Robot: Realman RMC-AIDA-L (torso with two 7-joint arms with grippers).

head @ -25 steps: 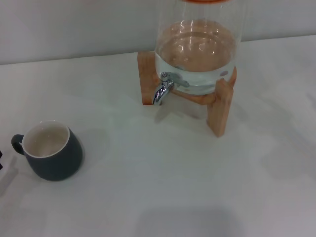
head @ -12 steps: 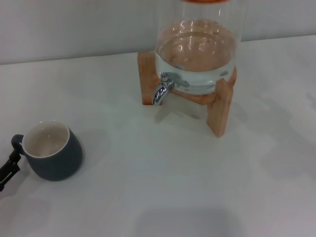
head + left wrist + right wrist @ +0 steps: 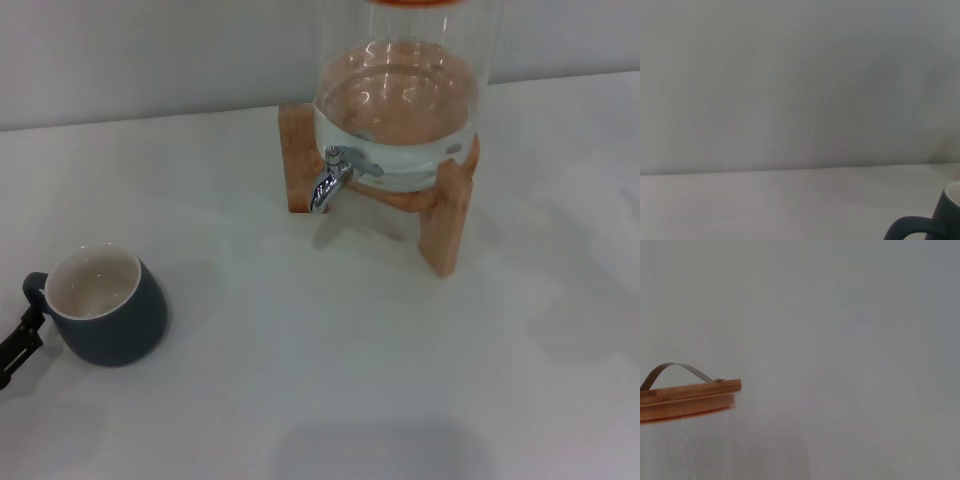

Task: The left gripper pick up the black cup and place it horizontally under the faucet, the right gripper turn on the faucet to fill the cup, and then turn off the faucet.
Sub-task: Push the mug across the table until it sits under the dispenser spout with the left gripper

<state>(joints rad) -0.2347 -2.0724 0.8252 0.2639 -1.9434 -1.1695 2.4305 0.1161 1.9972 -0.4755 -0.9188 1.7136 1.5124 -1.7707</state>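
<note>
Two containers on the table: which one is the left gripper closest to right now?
The black cup, low at the table's left. The left gripper sits right beside its loop handle. The glass water dispenser stands far off on its wooden stand, toward the back.

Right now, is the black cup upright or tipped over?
Upright: the black cup stands on the table with its cream inside facing up, empty.

Slim black left hand [image 3: 18,345] tip
</note>
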